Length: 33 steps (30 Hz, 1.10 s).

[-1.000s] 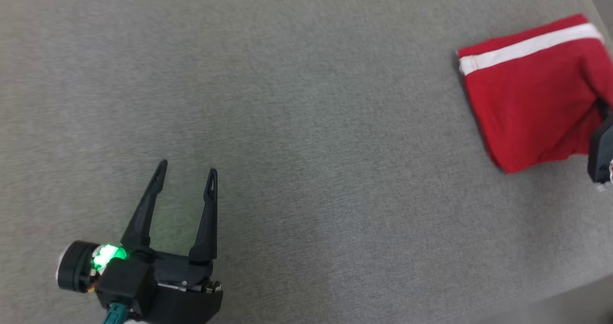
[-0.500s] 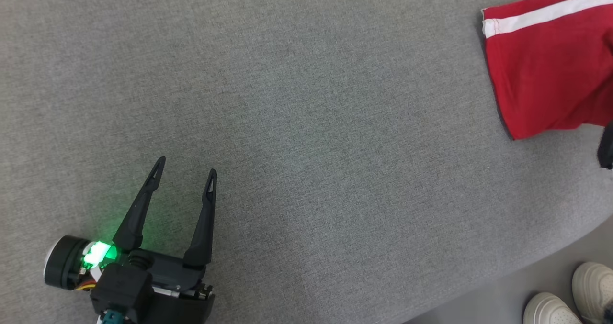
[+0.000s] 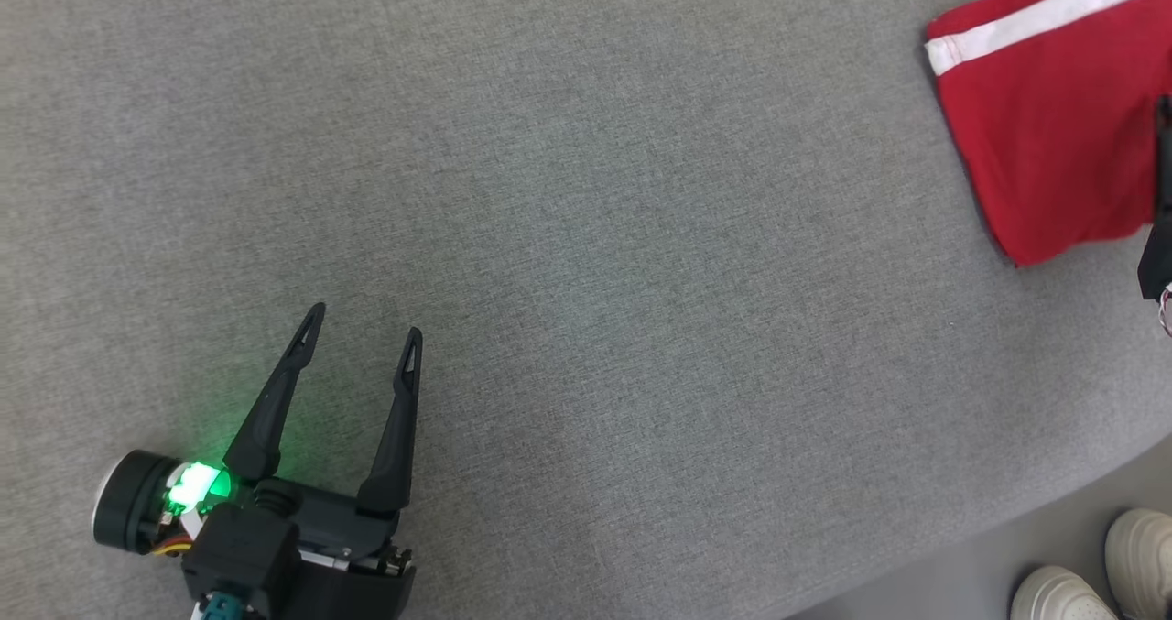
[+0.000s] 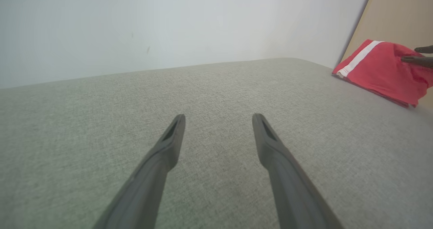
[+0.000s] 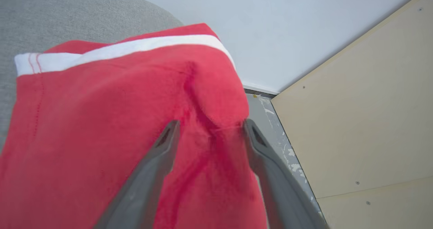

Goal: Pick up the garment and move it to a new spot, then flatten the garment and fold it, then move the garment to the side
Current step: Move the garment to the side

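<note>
**Right fingers let go of the garment**

Spread wide since a second ago, my right fingers (image 5: 157, 161) straddle a raised crease without pinching it. Nearest, my left fingers (image 3: 404, 391) hover wide and empty by the front left of the grey fabric tabletop (image 3: 641, 235). The red garment (image 3: 1044, 144) lies folded at the far right corner. I judge it soft, light and limp, best taken by the white-banded hem. Cloth on cloth may drag. Beyond stand a white wall (image 5: 287, 26) and a tan panel (image 5: 365, 120).
</note>
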Tool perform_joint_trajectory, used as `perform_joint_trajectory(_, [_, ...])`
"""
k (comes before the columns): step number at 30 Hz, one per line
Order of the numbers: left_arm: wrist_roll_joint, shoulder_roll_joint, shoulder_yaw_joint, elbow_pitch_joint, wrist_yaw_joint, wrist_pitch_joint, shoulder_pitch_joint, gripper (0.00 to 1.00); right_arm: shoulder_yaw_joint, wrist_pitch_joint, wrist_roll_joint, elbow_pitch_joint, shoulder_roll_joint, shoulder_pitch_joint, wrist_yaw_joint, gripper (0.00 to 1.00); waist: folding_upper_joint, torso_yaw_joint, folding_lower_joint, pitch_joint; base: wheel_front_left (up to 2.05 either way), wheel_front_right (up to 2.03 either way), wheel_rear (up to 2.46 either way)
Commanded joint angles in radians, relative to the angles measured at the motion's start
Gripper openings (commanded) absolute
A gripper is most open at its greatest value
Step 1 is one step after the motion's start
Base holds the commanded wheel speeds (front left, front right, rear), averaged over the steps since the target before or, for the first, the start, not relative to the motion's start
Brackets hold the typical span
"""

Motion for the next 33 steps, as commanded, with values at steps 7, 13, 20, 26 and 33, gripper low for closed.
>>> perform_joint_trajectory(7, [-0.019, -0.026, 0.002, 0.013, 0.010, -0.003, -0.007, 1.00, -0.020, -0.046, -0.015, -0.031, 0.032, 0.063, -0.003, 1.00, -0.0001, 0.040, 0.0000, -0.048, 0.00, 0.00, 0.00])
perform_joint_trajectory(13, [-0.049, -0.057, 0.019, 0.030, 0.022, -0.003, 0.009, 1.00, 0.006, -0.085, 0.057, -0.127, 0.061, 0.176, -0.003, 1.00, -0.0001, 0.093, 0.0000, -0.126, 0.00, 0.00, 0.00])
perform_joint_trajectory(20, [-0.075, -0.084, 0.078, 0.069, 0.053, -0.003, 0.072, 1.00, 0.044, -0.098, 0.210, -0.324, 0.088, 0.347, -0.003, 1.00, -0.0001, 0.158, 0.0000, -0.247, 0.00, 0.00, 0.00])
perform_joint_trajectory(26, [-0.099, -0.097, 0.138, 0.126, 0.075, -0.003, 0.138, 1.00, 0.086, -0.099, 0.271, -0.463, 0.112, 0.484, -0.003, 1.00, -0.0001, 0.197, 0.0000, -0.357, 0.00, 0.00, 0.00])
perform_joint_trajectory(33, [-0.130, -0.103, 0.193, 0.205, 0.079, -0.003, 0.188, 1.00, 0.112, -0.078, 0.278, -0.577, 0.139, 0.605, -0.003, 1.00, -0.0001, 0.230, 0.0000, -0.460, 0.00, 0.00, 0.00])
